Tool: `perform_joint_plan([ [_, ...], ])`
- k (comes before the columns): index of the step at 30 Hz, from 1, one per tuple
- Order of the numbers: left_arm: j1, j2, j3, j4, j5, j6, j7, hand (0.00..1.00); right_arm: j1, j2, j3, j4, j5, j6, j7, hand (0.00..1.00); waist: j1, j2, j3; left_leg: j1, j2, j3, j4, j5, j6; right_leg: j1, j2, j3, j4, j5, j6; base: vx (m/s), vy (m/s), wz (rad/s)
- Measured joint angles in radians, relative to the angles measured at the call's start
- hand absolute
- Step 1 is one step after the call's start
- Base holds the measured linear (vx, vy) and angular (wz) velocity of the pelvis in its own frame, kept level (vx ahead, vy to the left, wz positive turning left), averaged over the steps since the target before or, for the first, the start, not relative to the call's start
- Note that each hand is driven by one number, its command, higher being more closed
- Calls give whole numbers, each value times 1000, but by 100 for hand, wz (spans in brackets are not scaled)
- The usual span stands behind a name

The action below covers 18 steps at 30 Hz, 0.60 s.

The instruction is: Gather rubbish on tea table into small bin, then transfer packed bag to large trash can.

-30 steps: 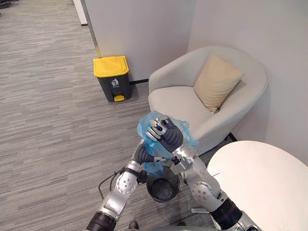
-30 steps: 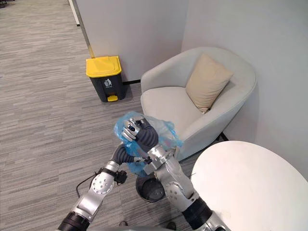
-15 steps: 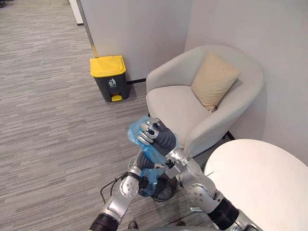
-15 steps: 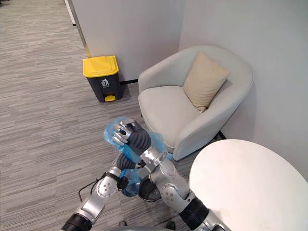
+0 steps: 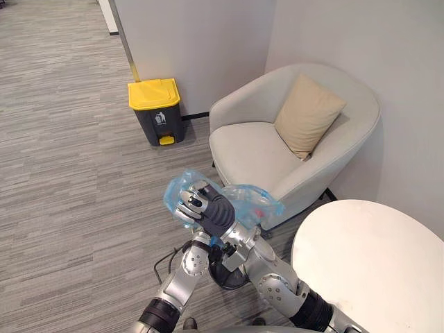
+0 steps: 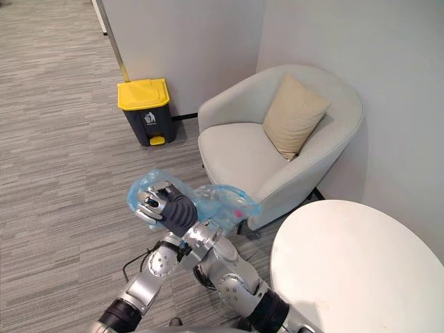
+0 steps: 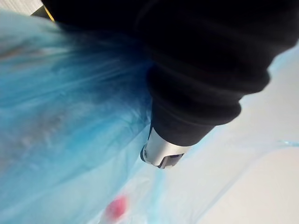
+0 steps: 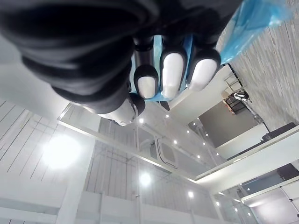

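Note:
My right hand (image 5: 205, 208) is raised at chest height, its fingers (image 8: 170, 70) curled on the top of a translucent blue rubbish bag (image 5: 253, 202). The bag billows sideways to the right of the hand, and a small red scrap (image 7: 117, 205) shows through the plastic. My left hand (image 7: 210, 70) sits under the bag behind the right forearm, with blue plastic (image 7: 60, 116) bunched tight against it. Below both arms stands the small dark bin (image 5: 225, 276), mostly hidden. The large grey trash can with a yellow lid (image 5: 154, 94) stands by the wall, far ahead on the left, lid down.
A pale armchair (image 5: 257, 149) with a tan cushion (image 5: 309, 114) fills the corner straight ahead. The round white tea table (image 5: 374, 257) lies at my lower right. Grey striped carpet (image 5: 69, 173) stretches left toward the trash can.
My right hand has carried the bag's top leftward and lower, and the bag now spreads out sideways. My left hand has closed beneath it. The camera shifted slightly.

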<state>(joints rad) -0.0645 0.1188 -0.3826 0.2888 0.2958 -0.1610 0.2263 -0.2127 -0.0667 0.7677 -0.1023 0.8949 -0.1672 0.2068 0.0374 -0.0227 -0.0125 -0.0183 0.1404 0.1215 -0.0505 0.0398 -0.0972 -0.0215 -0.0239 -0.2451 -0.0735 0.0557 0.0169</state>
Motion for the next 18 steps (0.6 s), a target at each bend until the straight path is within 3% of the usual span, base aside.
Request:
perform_joint_plan([
  [11,2,-2,16,-1,-51,0,-1,100,41,0,-19,10,-22,0,21,100,-2,-16,-4,0,0,-2,-1,0,0,1,-1,-2,1,-1,1,0,0,0],
  [12,3,-4,24,-1,-52,-1,-2,100,48,0,-27,10,-34,-1,22,0,-2,-16,-4,0,0,-2,-1,0,0,1,-1,-2,1,-1,1,0,0,0],
  [18,10,-29,93,-5,-70,-3,-2,100,99,-8,-145,10,-227,-24,13,0,-9,-17,-4,5,-2,-1,-7,0,0,1,-3,-3,3,-3,3,0,0,0],
])
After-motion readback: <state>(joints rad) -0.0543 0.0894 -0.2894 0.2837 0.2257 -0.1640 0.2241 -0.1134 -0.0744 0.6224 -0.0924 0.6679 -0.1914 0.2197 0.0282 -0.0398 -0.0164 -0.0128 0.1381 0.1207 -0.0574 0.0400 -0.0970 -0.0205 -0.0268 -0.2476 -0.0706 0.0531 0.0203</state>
